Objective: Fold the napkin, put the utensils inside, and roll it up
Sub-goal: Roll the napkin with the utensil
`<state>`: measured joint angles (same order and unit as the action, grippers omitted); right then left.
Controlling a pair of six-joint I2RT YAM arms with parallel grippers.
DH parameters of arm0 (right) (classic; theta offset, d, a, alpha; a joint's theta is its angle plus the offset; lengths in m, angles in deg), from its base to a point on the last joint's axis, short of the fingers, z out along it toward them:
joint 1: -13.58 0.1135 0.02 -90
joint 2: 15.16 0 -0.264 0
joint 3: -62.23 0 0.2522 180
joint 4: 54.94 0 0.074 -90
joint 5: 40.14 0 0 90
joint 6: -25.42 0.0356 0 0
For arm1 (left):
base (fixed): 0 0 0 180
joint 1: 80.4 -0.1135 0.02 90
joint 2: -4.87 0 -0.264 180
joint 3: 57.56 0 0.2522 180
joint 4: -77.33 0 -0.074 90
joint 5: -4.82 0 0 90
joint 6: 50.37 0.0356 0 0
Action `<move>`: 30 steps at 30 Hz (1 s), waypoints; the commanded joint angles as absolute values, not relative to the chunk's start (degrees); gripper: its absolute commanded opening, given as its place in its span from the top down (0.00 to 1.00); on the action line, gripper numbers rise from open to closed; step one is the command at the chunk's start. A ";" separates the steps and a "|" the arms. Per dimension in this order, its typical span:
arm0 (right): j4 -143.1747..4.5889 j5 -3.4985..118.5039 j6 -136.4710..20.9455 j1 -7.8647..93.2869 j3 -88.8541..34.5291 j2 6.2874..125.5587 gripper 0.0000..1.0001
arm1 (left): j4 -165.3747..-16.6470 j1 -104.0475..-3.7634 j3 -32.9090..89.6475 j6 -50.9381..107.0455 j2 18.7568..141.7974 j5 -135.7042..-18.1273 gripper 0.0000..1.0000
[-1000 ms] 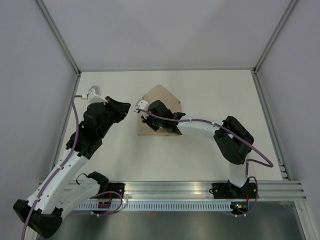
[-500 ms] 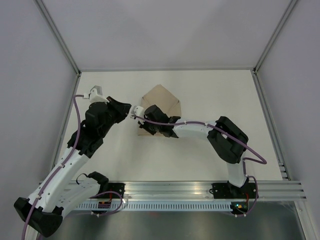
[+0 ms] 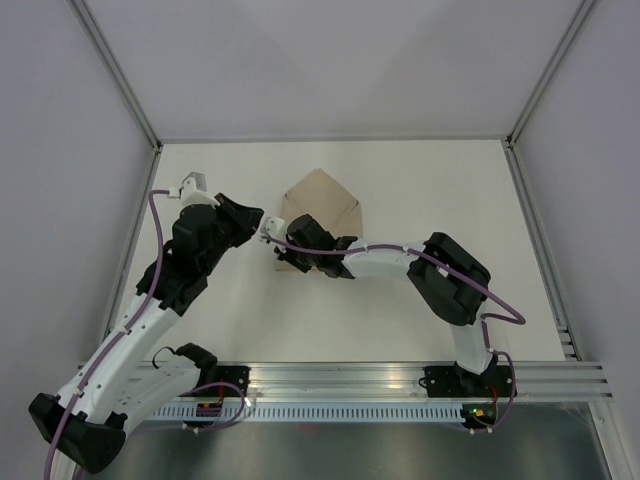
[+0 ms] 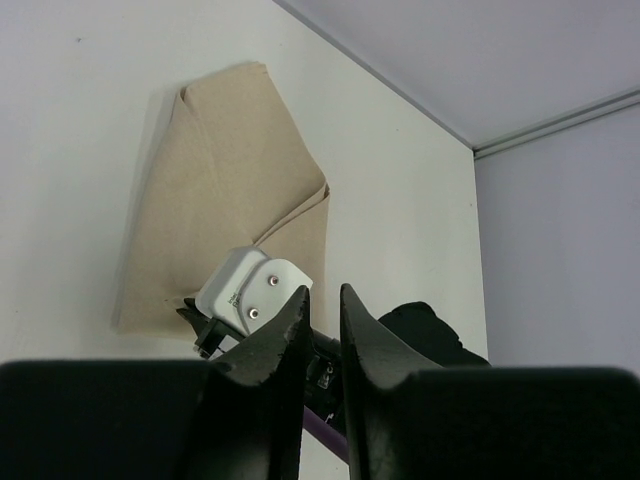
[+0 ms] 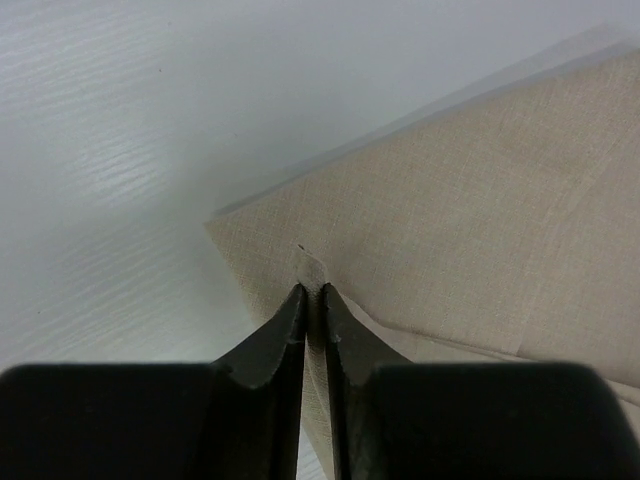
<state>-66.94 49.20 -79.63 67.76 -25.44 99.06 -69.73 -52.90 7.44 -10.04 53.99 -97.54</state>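
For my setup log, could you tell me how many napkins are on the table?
1: the napkin lies folded at the table's far centre, its near-left corner pinched by the right gripper. No utensils show anywhere.

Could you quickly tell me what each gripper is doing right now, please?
Left gripper: nearly shut, holding nothing, hovering beside the napkin.
Right gripper: shut, pinching a fold of the napkin near its corner.

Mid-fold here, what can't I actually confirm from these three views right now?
- Utensils: none visible in any view.
- Near edge of the napkin: top view, hidden under the right gripper and its arm.
- How much cloth the right gripper pinches: right wrist view, only a small raised fold shows between its near-closed fingers.
- Napkin's near right corner: left wrist view, blocked by the left gripper and the right wrist's white camera housing.
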 commanded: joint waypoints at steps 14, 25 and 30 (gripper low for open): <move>-66.23 51.79 -79.87 68.08 -25.36 97.78 0.59 | -72.21 -52.63 6.65 -7.21 53.74 -96.51 0.70; -67.91 54.44 -78.64 68.16 -23.42 93.65 0.54 | -72.21 -52.63 8.23 -6.34 53.12 -97.48 0.63; -68.43 52.32 -78.55 67.64 -22.20 89.18 0.54 | -72.12 -52.72 10.60 -5.11 54.00 -98.27 0.59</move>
